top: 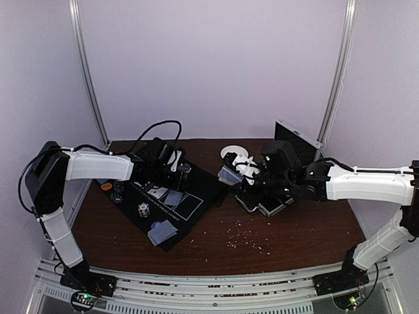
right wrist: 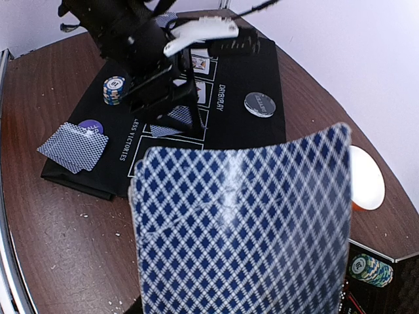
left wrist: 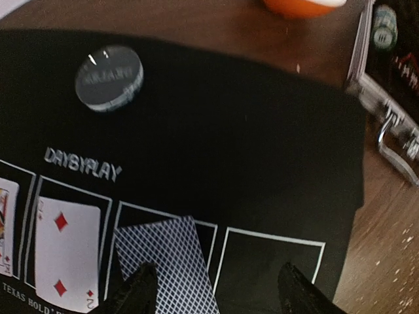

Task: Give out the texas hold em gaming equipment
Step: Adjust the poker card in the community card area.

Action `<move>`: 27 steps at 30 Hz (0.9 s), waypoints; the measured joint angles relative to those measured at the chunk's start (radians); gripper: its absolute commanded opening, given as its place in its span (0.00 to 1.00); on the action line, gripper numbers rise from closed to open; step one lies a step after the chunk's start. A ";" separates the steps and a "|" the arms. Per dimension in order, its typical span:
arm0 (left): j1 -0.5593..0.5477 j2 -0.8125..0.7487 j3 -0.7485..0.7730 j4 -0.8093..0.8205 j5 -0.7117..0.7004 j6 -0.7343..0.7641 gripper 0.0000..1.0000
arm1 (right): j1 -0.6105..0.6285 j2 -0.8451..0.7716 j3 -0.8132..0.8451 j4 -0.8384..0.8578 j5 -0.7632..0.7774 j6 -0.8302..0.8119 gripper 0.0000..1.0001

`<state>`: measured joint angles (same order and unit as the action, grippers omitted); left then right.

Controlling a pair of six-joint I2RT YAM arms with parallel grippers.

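Note:
My left gripper point(left wrist: 218, 271) hangs open low over the black mat point(left wrist: 216, 150), with nothing between its jaws. Its left finger point(left wrist: 139, 288) is over a face-down blue-backed card point(left wrist: 163, 255) lying askew in a printed box. A face-up two of diamonds point(left wrist: 69, 252) fills the box to the left. A pale grey disc point(left wrist: 109, 77) rests higher on the mat. My right gripper point(top: 233, 176) is shut on a stack of playing cards point(right wrist: 242, 222) that fills its wrist view and hides its fingers. A striped chip stack point(right wrist: 114, 89) stands on the mat, and a purple disc point(right wrist: 88, 125) lies beside two face-down cards point(right wrist: 73, 147).
The white bowl with orange rim point(top: 236, 154) sits at the back centre. The silver case point(top: 296, 139) stands open behind my right gripper, with chips point(right wrist: 366, 269) inside. An orange disc point(top: 106, 186) lies on the left end of the mat. Crumbs dot the wood near the front.

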<state>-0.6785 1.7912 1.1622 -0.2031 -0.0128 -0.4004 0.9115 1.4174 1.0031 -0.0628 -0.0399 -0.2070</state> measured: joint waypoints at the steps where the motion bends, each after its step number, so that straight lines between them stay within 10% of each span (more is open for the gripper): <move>1: -0.005 0.023 0.001 -0.026 0.006 0.021 0.62 | 0.000 0.000 0.000 -0.002 0.000 0.000 0.39; 9: -0.023 0.089 0.047 -0.135 -0.017 0.112 0.45 | 0.000 0.000 0.000 -0.013 0.000 0.000 0.39; 27: -0.023 0.092 0.061 -0.199 -0.078 0.215 0.45 | 0.000 0.000 0.000 -0.018 0.000 -0.007 0.40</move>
<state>-0.7013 1.8832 1.2232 -0.4019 -0.0910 -0.1856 0.9115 1.4174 1.0035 -0.0807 -0.0395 -0.2142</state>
